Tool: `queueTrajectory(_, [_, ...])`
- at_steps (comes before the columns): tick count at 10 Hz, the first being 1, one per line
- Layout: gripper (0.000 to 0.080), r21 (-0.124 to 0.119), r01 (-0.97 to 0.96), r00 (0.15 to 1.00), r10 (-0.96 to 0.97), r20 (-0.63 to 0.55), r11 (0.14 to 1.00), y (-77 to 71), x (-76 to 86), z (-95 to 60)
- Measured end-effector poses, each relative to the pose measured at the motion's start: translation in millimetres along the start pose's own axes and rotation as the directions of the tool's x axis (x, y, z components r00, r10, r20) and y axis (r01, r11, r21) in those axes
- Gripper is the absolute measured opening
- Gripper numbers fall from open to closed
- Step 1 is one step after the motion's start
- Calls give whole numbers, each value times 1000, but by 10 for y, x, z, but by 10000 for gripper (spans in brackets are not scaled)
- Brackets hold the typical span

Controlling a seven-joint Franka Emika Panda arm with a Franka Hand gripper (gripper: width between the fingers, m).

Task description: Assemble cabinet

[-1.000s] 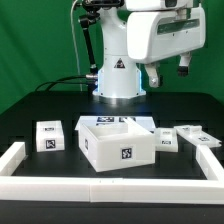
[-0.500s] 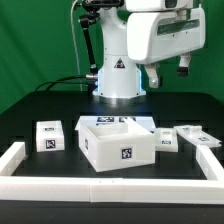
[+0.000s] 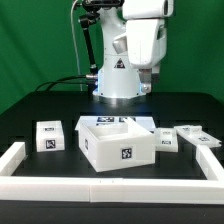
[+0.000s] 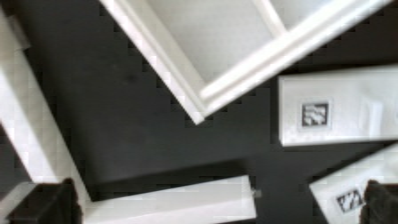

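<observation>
Poised high above the open-topped cabinet [image 3: 118, 143], well apart, with gripper [image 3: 148, 82] fully open.

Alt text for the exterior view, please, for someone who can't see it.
An open-topped white cabinet body sits central, untouched, with a tagged block on the exterior view's left and a smaller block and flat panel on its right. The gripper hangs high behind it, seemingly empty; a white border rail edges the front.

The cabinet body [image 3: 112, 152] is smooth, matt white plastic. The tabletop [image 3: 45, 108] is matt black. The arm housing [image 3: 146, 42] is glossy white plastic.
</observation>
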State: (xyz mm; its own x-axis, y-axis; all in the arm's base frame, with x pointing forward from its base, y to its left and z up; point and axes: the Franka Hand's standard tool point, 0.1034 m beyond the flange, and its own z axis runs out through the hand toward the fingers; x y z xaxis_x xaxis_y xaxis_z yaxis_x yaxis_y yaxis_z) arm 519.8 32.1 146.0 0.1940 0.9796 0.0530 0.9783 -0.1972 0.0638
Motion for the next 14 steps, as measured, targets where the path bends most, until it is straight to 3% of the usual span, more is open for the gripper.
queueTrajectory(1, [798, 10, -22, 1000, 22, 4, 1000, -70, -47, 38])
queueTrajectory(5, [798, 8, -1, 1000, 1, 4, 1000, -63, -58, 45])
queueTrajectory(6, [798, -11, 186, 983, -186, 4, 983, -93, -134, 74])
queueTrajectory(8, [798, -2, 324, 946, -324, 9, 946, -257, -227, 163])
queueTrajectory(13, [798, 11, 385, 922, -386, 21, 923, -315, -329, 218])
queueTrajectory(14, [798, 19, 444, 896, -444, 15, 896, -342, -439, 240])
